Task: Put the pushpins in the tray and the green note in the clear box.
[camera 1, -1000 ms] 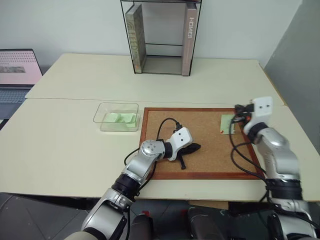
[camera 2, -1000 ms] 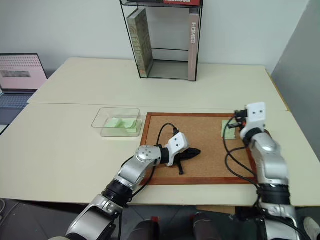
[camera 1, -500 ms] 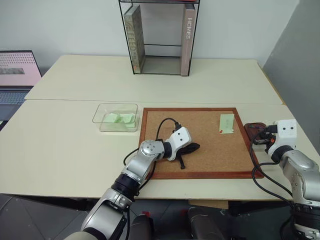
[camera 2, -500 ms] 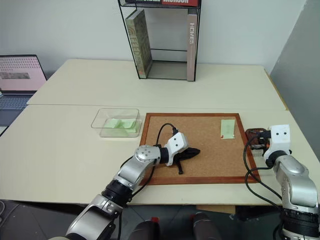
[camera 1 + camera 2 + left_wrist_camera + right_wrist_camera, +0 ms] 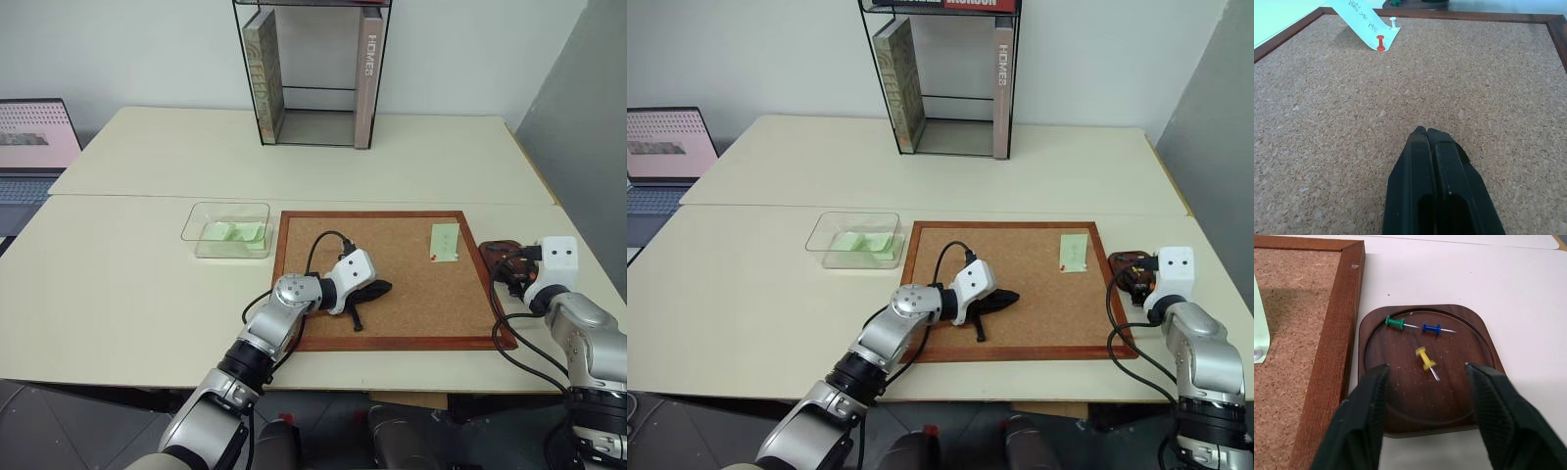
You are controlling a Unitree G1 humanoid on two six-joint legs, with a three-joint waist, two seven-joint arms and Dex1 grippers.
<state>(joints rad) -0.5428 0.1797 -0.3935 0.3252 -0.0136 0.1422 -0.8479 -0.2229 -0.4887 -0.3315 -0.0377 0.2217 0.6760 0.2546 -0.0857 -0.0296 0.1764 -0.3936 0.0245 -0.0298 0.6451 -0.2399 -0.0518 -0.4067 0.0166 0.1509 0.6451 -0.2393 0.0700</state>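
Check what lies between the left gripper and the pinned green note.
Bare cork board between the left gripper and green note, in the left wrist view.

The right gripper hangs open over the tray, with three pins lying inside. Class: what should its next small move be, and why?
Probably lift the right gripper off the tray and carry it back toward the green note on the cork board. Its fingers are open and empty, the yellow pin lies in the tray, and a red pin still holds the note.
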